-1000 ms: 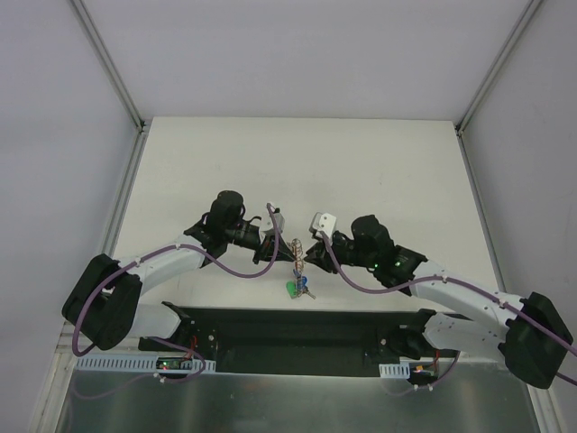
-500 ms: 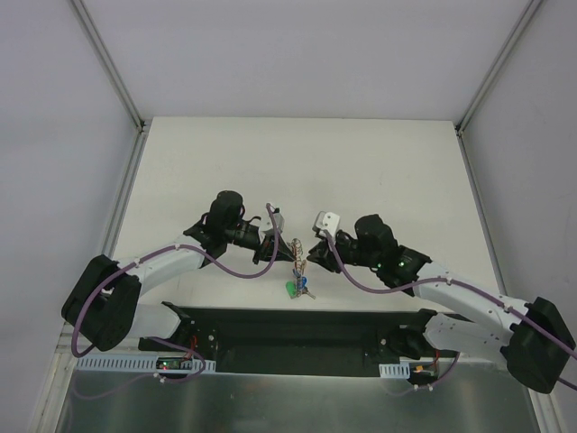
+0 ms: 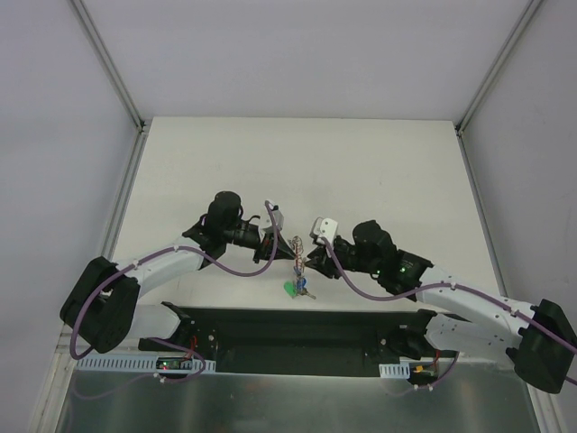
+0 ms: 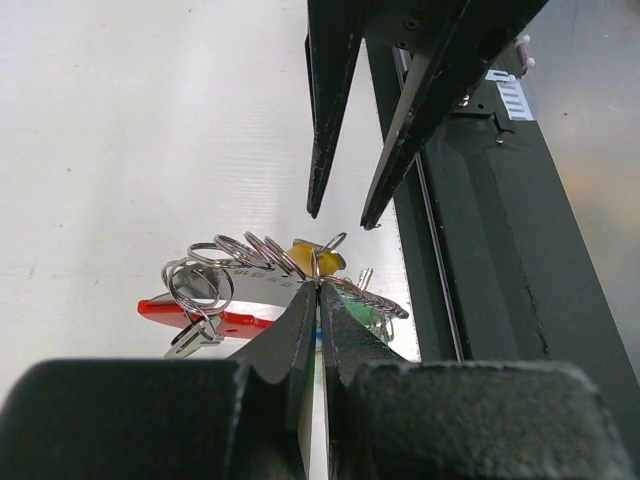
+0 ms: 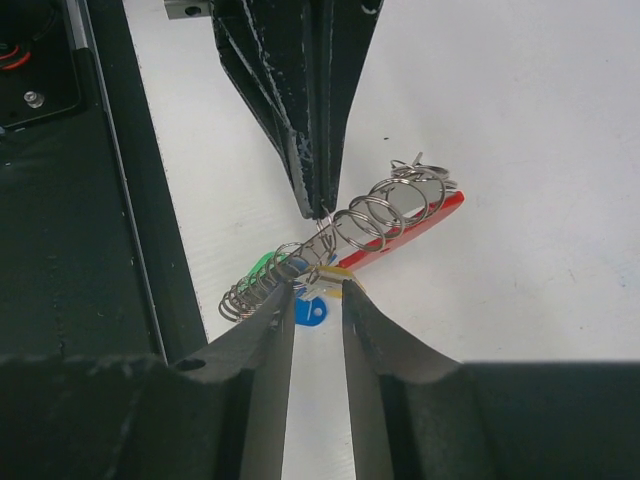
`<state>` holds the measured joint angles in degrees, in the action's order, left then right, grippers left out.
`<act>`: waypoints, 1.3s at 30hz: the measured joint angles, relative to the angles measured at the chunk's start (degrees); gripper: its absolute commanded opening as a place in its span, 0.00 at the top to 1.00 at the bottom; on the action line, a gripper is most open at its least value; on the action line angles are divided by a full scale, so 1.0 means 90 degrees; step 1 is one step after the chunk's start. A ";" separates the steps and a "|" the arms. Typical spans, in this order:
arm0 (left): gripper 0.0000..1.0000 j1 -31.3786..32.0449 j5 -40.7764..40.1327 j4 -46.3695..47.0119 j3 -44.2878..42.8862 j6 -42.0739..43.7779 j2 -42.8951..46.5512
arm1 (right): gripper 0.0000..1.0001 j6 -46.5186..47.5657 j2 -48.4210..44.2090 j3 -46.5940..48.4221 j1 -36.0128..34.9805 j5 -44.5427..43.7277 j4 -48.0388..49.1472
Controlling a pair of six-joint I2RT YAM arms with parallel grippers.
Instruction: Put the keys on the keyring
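A coil of thin metal rings (image 5: 385,210) hangs beside a flat red piece, which also shows in the left wrist view (image 4: 230,318). My left gripper (image 4: 318,285) is shut on one thin ring of this keyring and holds it up; from above it is left of the rings (image 3: 275,244). Yellow (image 5: 335,275), blue (image 5: 310,312) and green (image 5: 258,266) keys hang by the rings. My right gripper (image 5: 312,290) is open with a narrow gap, its tips at either side of the yellow key's head. From above it is right of the rings (image 3: 309,257).
The black base plate (image 3: 297,329) of the arms runs along the near table edge, just below the key cluster (image 3: 296,289). Purple cables run along both arms. White walls enclose the table on three sides.
My right arm has shifted slightly left and nearer to the keys. My left gripper holds the ring in nearly the same place.
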<state>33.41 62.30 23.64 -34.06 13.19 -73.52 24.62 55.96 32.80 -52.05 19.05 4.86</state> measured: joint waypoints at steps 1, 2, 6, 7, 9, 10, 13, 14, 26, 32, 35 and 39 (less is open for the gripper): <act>1.00 0.0000 -0.0005 0.0017 0.0017 -0.0034 0.0007 | 0.71 0.0002 0.0007 0.0002 -0.0058 -0.0073 -0.0024; 1.00 0.0000 -0.0012 0.0017 0.0027 -0.0049 0.0015 | 0.71 0.0002 0.0022 0.0010 -0.0107 -0.0143 -0.0053; 1.00 0.0000 -0.0068 0.0024 0.0032 -0.0095 0.0044 | 0.71 0.0007 0.0143 0.0078 -0.0299 -0.0476 -0.0109; 1.00 0.0000 -0.0090 0.0034 0.0032 -0.0097 0.0053 | 0.71 0.0010 0.0175 0.0107 -0.0333 -0.0551 -0.0114; 1.00 0.0000 -0.0114 0.0085 0.0032 -0.0107 0.0058 | 0.71 0.0015 0.0240 0.0172 -0.0379 -0.0668 -0.0126; 1.00 0.0000 -0.0121 0.0100 0.0032 -0.0117 0.0058 | 0.72 0.0022 0.0270 0.0204 -0.0398 -0.0716 -0.0121; 1.00 0.0000 -0.0143 0.0129 0.0034 -0.0151 0.0061 | 0.74 0.0036 0.0374 0.0301 -0.0432 -0.0806 -0.0121; 1.00 0.0000 -0.0146 0.0131 0.0034 -0.0168 0.0061 | 0.78 0.0049 0.0415 0.0335 -0.0444 -0.0831 -0.0119; 1.00 0.0005 -0.0466 0.0566 0.0408 -0.0488 0.0393 | 0.99 0.0129 0.0653 0.0435 -0.0508 -0.0930 -0.0124; 1.00 0.0087 -0.0826 0.1314 0.0733 -0.1010 0.0510 | 0.99 0.0153 0.0656 0.0440 -0.0670 -0.1175 -0.0121; 1.00 0.0219 -0.1105 0.1690 0.0920 -0.1190 0.0573 | 0.99 0.0170 0.0702 0.0442 -0.0804 -0.1413 -0.0124; 1.00 0.0520 -0.1625 0.2278 0.1248 -0.1496 0.0600 | 0.99 0.0175 0.0840 0.0442 -0.0974 -0.1851 -0.0146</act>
<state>38.09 47.68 44.14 -22.83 -0.27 -68.12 26.20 63.53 36.77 -60.82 2.39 3.55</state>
